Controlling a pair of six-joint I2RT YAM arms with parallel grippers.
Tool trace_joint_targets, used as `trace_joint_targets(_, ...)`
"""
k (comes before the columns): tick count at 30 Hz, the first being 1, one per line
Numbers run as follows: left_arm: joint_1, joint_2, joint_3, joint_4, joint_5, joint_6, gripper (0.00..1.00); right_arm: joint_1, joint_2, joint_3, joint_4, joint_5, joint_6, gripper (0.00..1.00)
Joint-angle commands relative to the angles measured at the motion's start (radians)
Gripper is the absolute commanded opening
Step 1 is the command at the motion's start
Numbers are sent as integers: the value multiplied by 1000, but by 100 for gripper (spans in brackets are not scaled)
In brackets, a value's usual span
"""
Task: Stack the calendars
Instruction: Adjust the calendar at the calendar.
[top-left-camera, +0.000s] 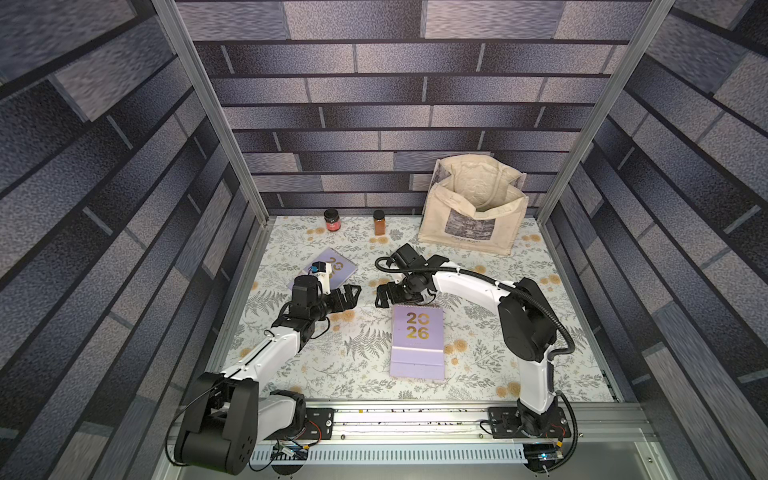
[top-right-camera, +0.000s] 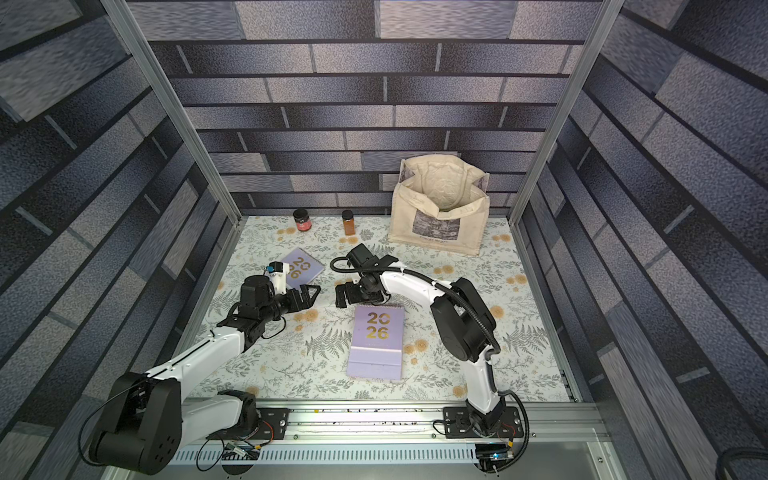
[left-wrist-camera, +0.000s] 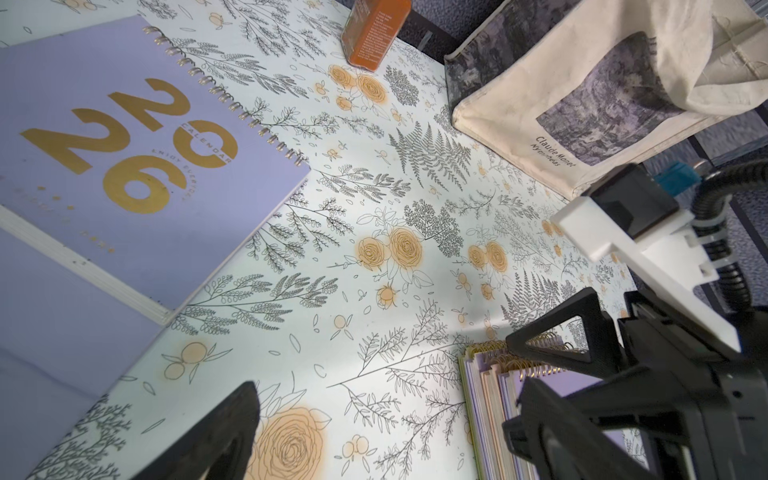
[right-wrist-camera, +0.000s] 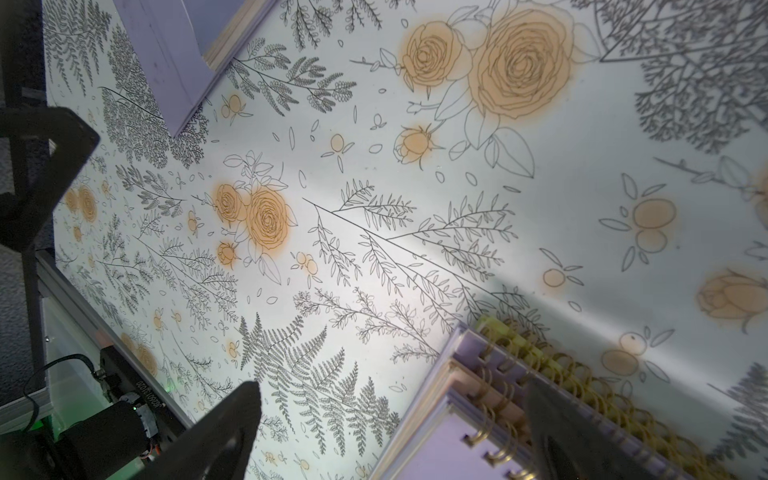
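A stack of several calendars (top-left-camera: 417, 340) (top-right-camera: 376, 340) lies mid-table, a lilac "2026" cover on top. Its spiral end (right-wrist-camera: 457, 436) shows peach, lilac and yellow-green layers beneath. One lilac calendar (top-left-camera: 338, 266) (left-wrist-camera: 137, 166) lies alone at the back left, partly hidden by my left wrist in both top views. My left gripper (top-left-camera: 352, 292) (left-wrist-camera: 374, 440) is open over bare table between the two. My right gripper (top-left-camera: 384, 297) (right-wrist-camera: 386, 432) is open at the stack's spiral end, one finger (right-wrist-camera: 552, 424) over the rings. Neither holds anything.
A cream tote bag (top-left-camera: 473, 208) (left-wrist-camera: 582, 104) stands open at the back right. A dark jar with a red label (top-left-camera: 331, 220) and an amber spice bottle (top-left-camera: 379, 222) stand by the back wall. Walls enclose three sides; a metal rail (top-left-camera: 415, 415) runs along the front.
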Motion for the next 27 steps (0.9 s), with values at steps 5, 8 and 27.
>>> trace_joint_targets(5, 10, -9, -9, -7, 1, -18, 100, 20, 3, 5, -23, -11, 17, 100)
trace_joint_targets(8, 13, -9, -7, -7, 4, -18, 100, 20, -6, -1, -21, 5, 16, 100)
trace_joint_targets(27, 320, 458, 604, -381, 94, 127, 100, 21, 155, 328, -26, 71, 117, 100)
